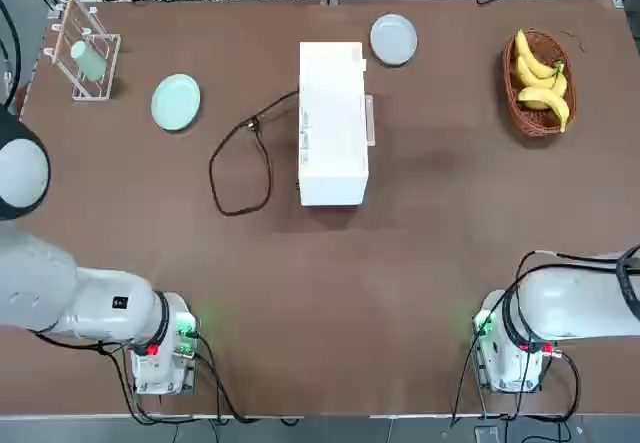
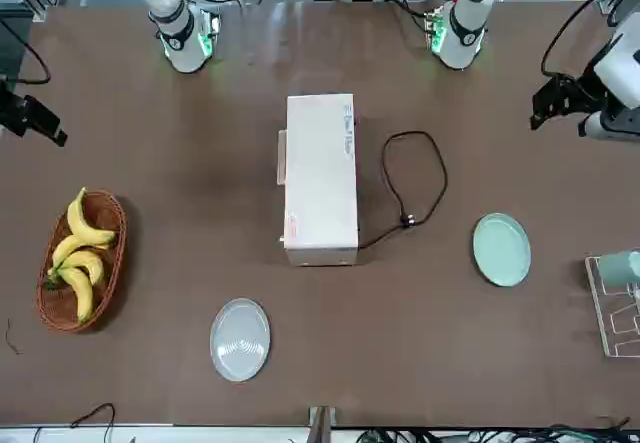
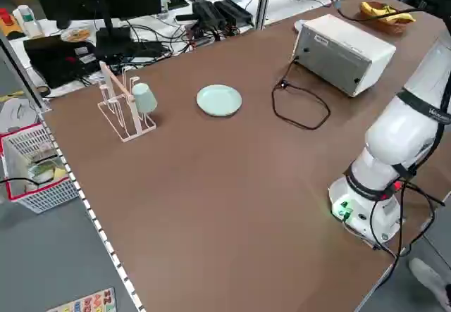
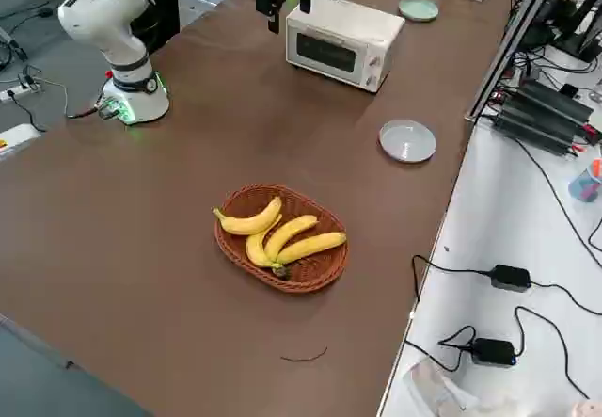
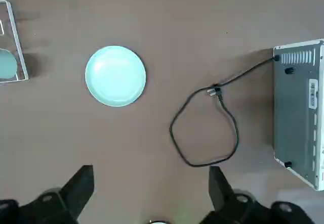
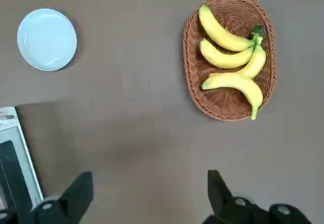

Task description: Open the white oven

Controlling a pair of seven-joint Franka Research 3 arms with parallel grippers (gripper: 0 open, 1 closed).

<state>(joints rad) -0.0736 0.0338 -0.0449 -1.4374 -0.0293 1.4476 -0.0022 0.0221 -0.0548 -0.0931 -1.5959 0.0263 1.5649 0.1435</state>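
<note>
The white oven [image 1: 332, 123] stands in the middle of the table with its door shut; the glass front and handle [image 4: 329, 50] face the robot's right side. Its grey back [image 5: 298, 128] shows in the left wrist view, and an edge of the door [image 6: 15, 163] in the right wrist view. My left gripper [image 5: 151, 183] hangs open high over the table's left part, well apart from the oven. High between the oven and the banana basket, my right gripper [image 6: 148, 188] is also open. Neither holds anything.
The oven's black cord [image 1: 245, 158] loops on the table to its left. A green plate [image 1: 176, 101] and a white wire rack with a cup [image 1: 88, 58] sit far left. A grey plate [image 1: 393, 40] lies behind the oven, and a basket of bananas [image 1: 538, 83] far right.
</note>
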